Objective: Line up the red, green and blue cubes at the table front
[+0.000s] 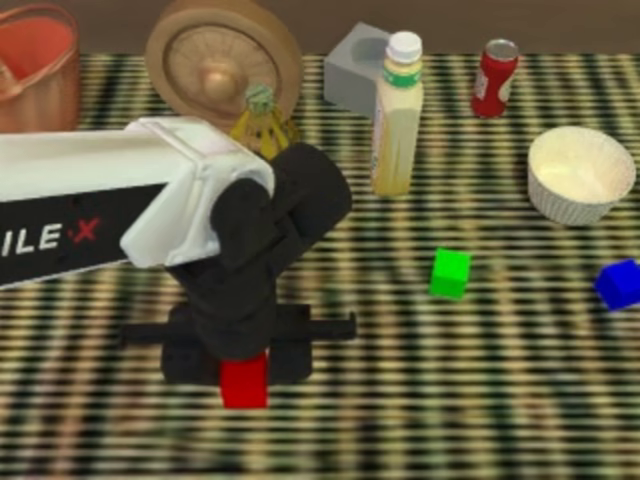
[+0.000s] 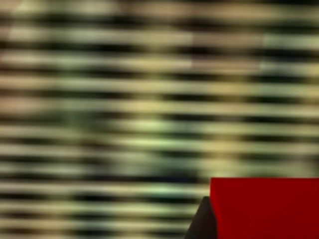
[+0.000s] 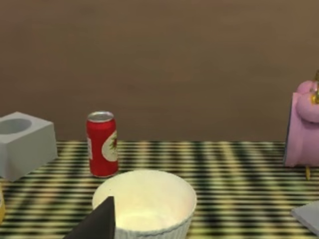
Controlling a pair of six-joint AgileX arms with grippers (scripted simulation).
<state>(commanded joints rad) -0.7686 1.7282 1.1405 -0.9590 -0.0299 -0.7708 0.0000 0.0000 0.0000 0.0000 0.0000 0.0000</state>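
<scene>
The red cube (image 1: 244,385) sits near the table's front, left of centre, with my left gripper (image 1: 243,368) straight above it and shut on it. In the left wrist view a dark finger (image 2: 203,224) presses against the red cube's (image 2: 264,209) side. The green cube (image 1: 450,273) rests free on the striped table (image 1: 400,400) right of centre. The blue cube (image 1: 619,284) lies at the right edge. My right arm is out of the top view. One of its dark fingers (image 3: 99,221) stands far to one side, nothing touching it; the gripper is open.
A white ribbed bowl (image 1: 580,175) stands at the right, also close under the right wrist as the bowl (image 3: 144,204). Along the back are a red can (image 1: 494,78), a grey hollowed block (image 1: 352,70), a pale bottle (image 1: 397,120), a wooden wheel (image 1: 222,60) and an orange basket (image 1: 35,65).
</scene>
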